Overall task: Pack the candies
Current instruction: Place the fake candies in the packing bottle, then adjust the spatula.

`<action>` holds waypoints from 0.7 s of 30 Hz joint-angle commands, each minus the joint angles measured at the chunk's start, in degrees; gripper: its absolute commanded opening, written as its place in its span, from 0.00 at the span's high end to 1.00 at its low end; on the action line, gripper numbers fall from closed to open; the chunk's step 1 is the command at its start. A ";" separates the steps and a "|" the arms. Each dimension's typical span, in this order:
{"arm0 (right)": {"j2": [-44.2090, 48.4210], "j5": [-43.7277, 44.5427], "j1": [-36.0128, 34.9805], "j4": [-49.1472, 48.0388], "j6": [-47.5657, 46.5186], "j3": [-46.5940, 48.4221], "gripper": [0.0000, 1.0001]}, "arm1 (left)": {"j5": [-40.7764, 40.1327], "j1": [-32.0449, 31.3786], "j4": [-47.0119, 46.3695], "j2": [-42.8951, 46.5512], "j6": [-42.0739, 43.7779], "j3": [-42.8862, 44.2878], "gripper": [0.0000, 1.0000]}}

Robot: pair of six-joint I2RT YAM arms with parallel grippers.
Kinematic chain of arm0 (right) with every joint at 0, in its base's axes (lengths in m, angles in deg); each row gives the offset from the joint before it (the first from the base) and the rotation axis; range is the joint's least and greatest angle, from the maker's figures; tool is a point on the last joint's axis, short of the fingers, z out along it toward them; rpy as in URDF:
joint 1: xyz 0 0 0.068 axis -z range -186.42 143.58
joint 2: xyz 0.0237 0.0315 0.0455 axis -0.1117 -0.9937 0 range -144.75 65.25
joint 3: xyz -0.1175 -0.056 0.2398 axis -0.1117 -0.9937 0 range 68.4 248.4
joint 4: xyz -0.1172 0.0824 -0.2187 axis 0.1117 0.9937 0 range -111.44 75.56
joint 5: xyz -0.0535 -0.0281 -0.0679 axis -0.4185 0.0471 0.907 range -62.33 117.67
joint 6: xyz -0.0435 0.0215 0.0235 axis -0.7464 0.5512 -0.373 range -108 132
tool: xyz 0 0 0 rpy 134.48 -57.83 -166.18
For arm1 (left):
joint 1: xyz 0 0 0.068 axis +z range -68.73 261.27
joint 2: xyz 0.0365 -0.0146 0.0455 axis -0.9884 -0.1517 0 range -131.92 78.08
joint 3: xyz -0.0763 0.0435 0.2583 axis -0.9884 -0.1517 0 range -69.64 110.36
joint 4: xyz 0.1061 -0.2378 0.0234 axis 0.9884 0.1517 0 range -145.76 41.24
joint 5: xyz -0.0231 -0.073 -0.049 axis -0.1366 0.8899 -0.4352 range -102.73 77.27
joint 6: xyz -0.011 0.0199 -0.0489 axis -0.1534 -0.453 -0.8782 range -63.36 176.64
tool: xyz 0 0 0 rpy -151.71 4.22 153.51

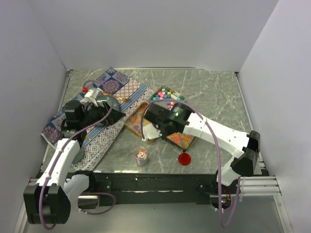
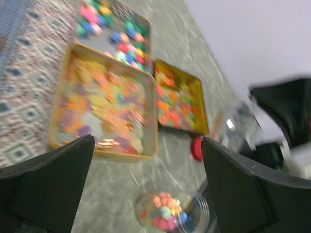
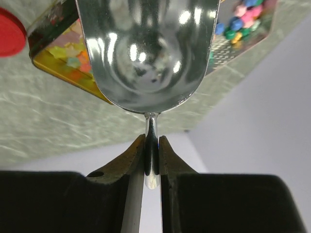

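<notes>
The candies lie in three gold tins: pastel ones (image 1: 166, 96) at the back, yellow, orange and purple ones (image 1: 137, 116) on the left, and orange-red ones (image 1: 181, 139) on the right. A small clear jar (image 1: 141, 157) holds a few mixed candies; it also shows in the left wrist view (image 2: 165, 213). My right gripper (image 3: 152, 155) is shut on the thin handle of a shiny metal scoop (image 3: 148, 48), whose bowl looks empty, held above the tins (image 1: 150, 132). My left gripper (image 2: 146, 184) is open and empty over the cloth, with the jar seen between its fingers (image 2: 53, 179).
A red round disc (image 1: 184, 158) lies on the marble table right of the jar. A patterned cloth (image 1: 119, 90) covers the left side, under the left arm. White walls enclose the table on three sides.
</notes>
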 commanded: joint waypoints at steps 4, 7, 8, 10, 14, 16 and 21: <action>-0.95 -9.31 5.42 -8.16 4.47 2.73 1.00 | 6.50 -4.54 2.76 -7.08 5.64 5.61 0.04; -2.70 -10.99 5.78 -9.39 5.08 5.72 1.00 | 6.76 -6.12 2.95 -11.13 6.52 8.51 0.03; -4.10 -10.99 5.78 -9.66 5.34 6.42 1.00 | 7.55 -6.99 2.77 -12.27 6.35 9.30 0.04; -5.78 -11.25 6.04 -9.31 6.65 9.32 1.00 | 7.64 -7.96 3.12 -15.69 6.61 12.02 0.04; -11.21 -10.99 6.30 -9.50 10.61 14.24 1.00 | 7.47 -9.55 4.00 -20.27 6.44 15.89 0.05; -13.51 -11.43 6.57 -8.96 13.33 17.58 1.00 | 6.77 -9.90 5.57 -22.20 7.31 16.86 0.05; -11.59 -13.98 7.45 -11.94 15.02 20.22 1.00 | 3.87 -10.34 6.90 -26.07 8.28 18.36 0.06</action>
